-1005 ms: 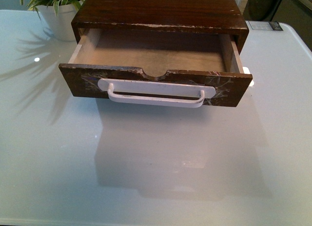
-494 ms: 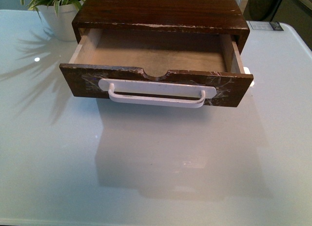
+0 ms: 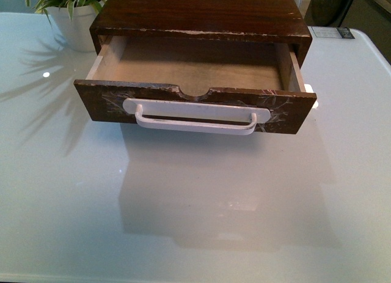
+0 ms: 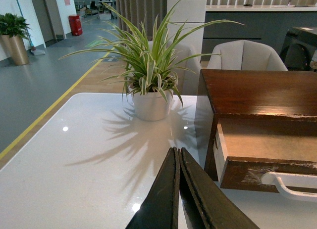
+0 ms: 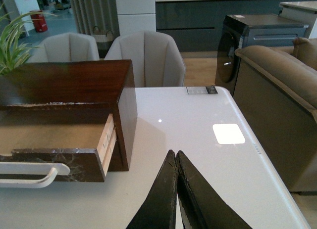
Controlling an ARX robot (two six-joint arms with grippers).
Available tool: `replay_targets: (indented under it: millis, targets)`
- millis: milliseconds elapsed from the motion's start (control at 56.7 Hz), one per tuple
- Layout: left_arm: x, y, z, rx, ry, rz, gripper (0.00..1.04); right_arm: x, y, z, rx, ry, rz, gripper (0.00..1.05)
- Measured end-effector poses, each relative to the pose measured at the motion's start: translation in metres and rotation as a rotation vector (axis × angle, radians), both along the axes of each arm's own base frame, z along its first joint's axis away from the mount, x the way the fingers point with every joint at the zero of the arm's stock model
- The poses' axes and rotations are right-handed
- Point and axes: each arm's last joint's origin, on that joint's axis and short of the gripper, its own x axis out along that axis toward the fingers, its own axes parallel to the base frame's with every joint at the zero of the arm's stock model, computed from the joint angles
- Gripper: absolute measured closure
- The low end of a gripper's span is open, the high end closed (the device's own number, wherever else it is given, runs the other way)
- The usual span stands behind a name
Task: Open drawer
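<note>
You see the drawer (image 3: 194, 81) pulled out of its brown box, toward 6 o'clock on the shiny white tabletop (image 3: 195, 209). A potted plant (image 4: 148, 75) sits at 11 o'clock. Your left hand (image 4: 177, 162) and right hand (image 5: 175, 164) are both closed, holding nothing.

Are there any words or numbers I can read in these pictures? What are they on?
No text can be read in any view.
Small dark label on the table's far right corner: it has print, but too small and blurred to read.
Drawer front: only whitish scratches, no letters.
White handle: blank.
White plant pot: blank.
</note>
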Motion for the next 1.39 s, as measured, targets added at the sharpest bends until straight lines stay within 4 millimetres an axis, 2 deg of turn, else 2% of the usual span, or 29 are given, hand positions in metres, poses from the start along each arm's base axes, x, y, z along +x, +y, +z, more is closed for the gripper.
replay_targets:
  millis: [159, 458, 494, 529, 617, 723, 811, 934, 987, 1393]
  targets:
    - [-0.01, 0.0, -0.003, 0.0, 0.011, 0.0, 1.03, 0.0, 0.0, 0.0, 0.0, 0.0, 0.0, 1.03]
    - [-0.011, 0.0, -0.003, 0.0, 0.004, -0.001, 1.03, 0.0, 0.0, 0.0, 0.0, -0.001, 0.0, 1.03]
    - [-0.011, 0.0, -0.003, 0.0, 0.004, 0.0, 1.03, 0.0, 0.0, 0.0, 0.0, -0.001, 0.001, 0.99]
    - [-0.011, 0.0, -0.003, 0.0, 0.004, 0.0, 0.95, 0.0, 0.0, 0.0, 0.0, -0.001, 0.001, 0.88]
    - [-0.011, 0.0, -0.003, 0.0, 0.004, -0.001, 0.79, 0.0, 0.0, 0.0, 0.0, -0.001, 0.0, 0.73]
    - [-0.011, 0.0, -0.003, 0.0, 0.004, 0.0, 0.51, 0.0, 0.0, 0.0, 0.0, -0.001, 0.0, 0.45]
    - [-0.011, 0.0, -0.003, 0.0, 0.004, -0.001, 0.34, 0.0, 0.0, 0.0, 0.0, -0.001, 0.0, 0.29]
    - [-0.011, 0.0, -0.003, 0.0, 0.004, -0.001, 0.14, 0.0, 0.0, 0.0, 0.0, -0.001, 0.0, 0.09]
    - [-0.011, 0.0, -0.003, 0.001, 0.004, -0.001, 0.07, 0.0, 0.0, 0.0, 0.001, -0.001, 0.0, 0.09]
    - [-0.011, 0.0, -0.003, 0.0, 0.004, -0.001, 0.08, 0.0, 0.0, 0.0, 0.001, -0.001, 0.0, 0.09]
